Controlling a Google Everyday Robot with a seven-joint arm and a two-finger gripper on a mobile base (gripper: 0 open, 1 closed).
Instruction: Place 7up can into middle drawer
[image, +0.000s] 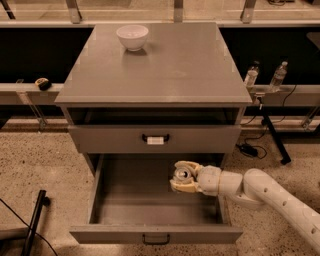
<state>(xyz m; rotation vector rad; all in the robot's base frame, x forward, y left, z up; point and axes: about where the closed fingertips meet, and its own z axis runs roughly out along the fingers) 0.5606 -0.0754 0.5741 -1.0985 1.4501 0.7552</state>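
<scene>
The 7up can (180, 175) is held upright in my gripper (183, 177), its silver pull-tab top facing up. The gripper's pale fingers (186, 187) are shut around the can. It hangs over the right half of the open middle drawer (150, 200), above the drawer floor. The drawer is pulled far out; its front carries a small dark handle (155, 239). My white arm (270, 197) reaches in from the lower right, across the drawer's right wall.
A white bowl (132, 36) stands at the back of the cabinet top (170, 65). The closed drawer above has a white label on its handle (155, 140). Two bottles (265, 76) stand on a ledge to the right. A dark rod (32, 220) leans at lower left.
</scene>
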